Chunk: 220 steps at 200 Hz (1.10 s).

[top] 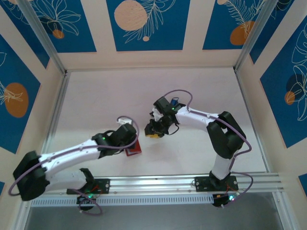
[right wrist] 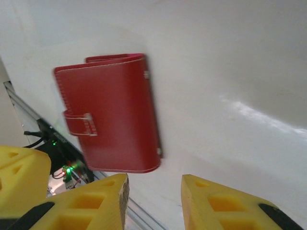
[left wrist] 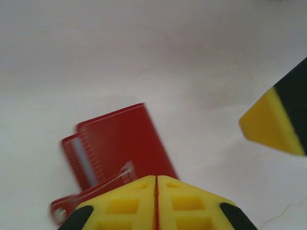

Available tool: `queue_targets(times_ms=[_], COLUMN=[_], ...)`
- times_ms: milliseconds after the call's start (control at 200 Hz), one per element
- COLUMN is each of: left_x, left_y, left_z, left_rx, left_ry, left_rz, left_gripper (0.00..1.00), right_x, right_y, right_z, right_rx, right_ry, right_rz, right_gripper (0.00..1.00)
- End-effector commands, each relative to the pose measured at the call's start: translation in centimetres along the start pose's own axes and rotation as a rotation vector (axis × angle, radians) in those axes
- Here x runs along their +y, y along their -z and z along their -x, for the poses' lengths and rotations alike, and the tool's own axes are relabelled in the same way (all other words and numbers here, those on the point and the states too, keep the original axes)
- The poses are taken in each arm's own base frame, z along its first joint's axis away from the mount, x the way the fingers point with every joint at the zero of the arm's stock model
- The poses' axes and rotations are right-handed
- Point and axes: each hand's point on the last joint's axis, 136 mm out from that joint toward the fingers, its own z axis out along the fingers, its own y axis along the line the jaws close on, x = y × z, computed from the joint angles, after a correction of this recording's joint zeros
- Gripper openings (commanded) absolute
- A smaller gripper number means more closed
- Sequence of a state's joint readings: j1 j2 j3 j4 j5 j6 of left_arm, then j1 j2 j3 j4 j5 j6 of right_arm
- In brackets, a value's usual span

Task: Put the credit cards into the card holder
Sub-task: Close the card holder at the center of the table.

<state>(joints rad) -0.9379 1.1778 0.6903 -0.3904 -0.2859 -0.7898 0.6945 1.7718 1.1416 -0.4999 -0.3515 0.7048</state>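
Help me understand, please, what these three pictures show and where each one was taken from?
The overhead picture shows two white robot arms bolted at the near edge of a pale table. The other two come from cameras on the wrists, looking past their own yellow fingers. A red card holder hangs closed above the table. The left gripper holds it by the edge with its fingers pressed together. The right gripper is open beside the holder, its fingers apart and empty.
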Motion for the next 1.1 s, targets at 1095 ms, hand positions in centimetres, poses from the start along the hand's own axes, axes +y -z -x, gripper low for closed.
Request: queue_targets(times_ms=[1095], left_x=[9.8], left_y=[-4.6], left_z=[-10.4], left_rx=[0.24], left_ry=[0.185], left_rz=[0.183], left_gripper=[0.05], right_x=[2.4], right_y=[-8.3], right_z=[-1.0], right_rx=[0.165], right_ry=[0.098], right_rz=[0.173], right_gripper=[0.4])
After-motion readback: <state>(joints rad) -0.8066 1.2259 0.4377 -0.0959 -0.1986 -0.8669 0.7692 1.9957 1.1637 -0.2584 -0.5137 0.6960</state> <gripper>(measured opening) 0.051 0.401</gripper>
